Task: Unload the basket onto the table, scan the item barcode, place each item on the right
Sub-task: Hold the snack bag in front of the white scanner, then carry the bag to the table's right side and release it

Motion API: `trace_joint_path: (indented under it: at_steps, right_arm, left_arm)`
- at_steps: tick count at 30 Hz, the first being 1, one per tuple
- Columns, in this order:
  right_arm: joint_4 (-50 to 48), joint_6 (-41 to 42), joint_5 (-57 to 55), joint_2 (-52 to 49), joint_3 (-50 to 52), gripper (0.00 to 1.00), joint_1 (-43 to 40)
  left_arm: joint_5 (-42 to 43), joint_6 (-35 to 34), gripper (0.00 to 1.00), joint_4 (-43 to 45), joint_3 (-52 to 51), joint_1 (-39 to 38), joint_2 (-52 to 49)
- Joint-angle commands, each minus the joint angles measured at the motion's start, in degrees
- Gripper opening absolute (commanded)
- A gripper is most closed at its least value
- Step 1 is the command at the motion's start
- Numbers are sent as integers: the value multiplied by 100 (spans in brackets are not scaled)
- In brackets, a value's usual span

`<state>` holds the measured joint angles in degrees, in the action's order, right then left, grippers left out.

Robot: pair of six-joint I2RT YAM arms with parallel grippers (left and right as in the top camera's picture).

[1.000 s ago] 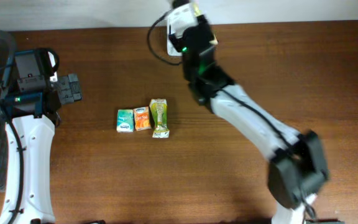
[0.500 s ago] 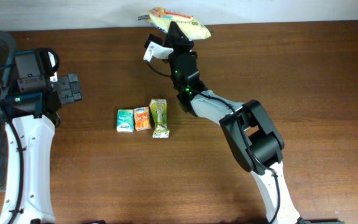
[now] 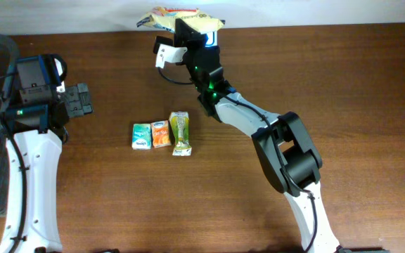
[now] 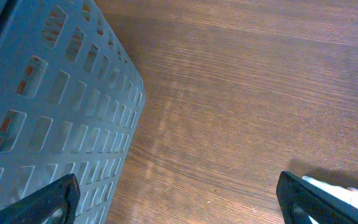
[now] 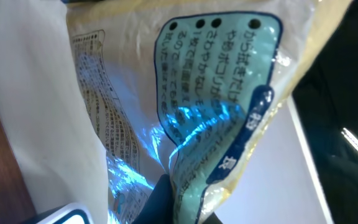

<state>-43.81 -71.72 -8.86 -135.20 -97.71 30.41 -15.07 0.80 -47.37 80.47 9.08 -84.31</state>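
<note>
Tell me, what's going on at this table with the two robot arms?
The right gripper is shut on a yellow pack of cleaning wipes, holding it up at the far edge of the table; blue light glints on its wrapper. The left gripper hangs open beside a grey basket. A green box, an orange box and a juice pouch lie side by side mid-table.

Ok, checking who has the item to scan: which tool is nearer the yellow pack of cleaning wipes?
Right. The right tool is shut on the pack of cleaning wipes at the far edge of the table; the left tool hangs open well away, beside the basket.
</note>
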Motion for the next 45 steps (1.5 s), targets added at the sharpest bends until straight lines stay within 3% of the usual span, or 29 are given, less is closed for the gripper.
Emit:
trace_joint_path:
  at_steps: [1, 16, 19, 25, 31, 33, 39, 41, 45]
  right_arm:
    - [210, 85, 181, -31, -199, 4, -83]
    - [-116, 83, -72, 205, -195, 4, 7]
    - [367, 660, -407, 739, -195, 4, 7]
    - [3941, 3110, -168, 2651, -195, 4, -17]
    - [7075, 6166, 1690, 4470, -195, 4, -647]
    - [8056, 6341, 2354, 4848, -195, 4, -1099]
    - [10316, 6780, 2599, 4924, -166, 4, -2750]
    - [10784, 6878, 2741, 4607, 7, 4, -3381]
    - [10614, 7163, 2850, 3952, 420, 4, -4076]
  left_arm:
    - [-37, -61, 99, 7, 31, 20, 103]
    - [-37, -61, 99, 7, 31, 20, 103]
    - [-37, -61, 99, 7, 31, 20, 103]
    - [-37, -61, 99, 7, 31, 20, 103]
    - [-37, -61, 99, 7, 31, 20, 103]
    - [-37, -61, 99, 7, 31, 20, 103]
    - [-37, -61, 99, 7, 31, 20, 103]
    - [-37, -61, 99, 7, 31, 20, 103]
    - [-37, -61, 99, 7, 31, 20, 103]
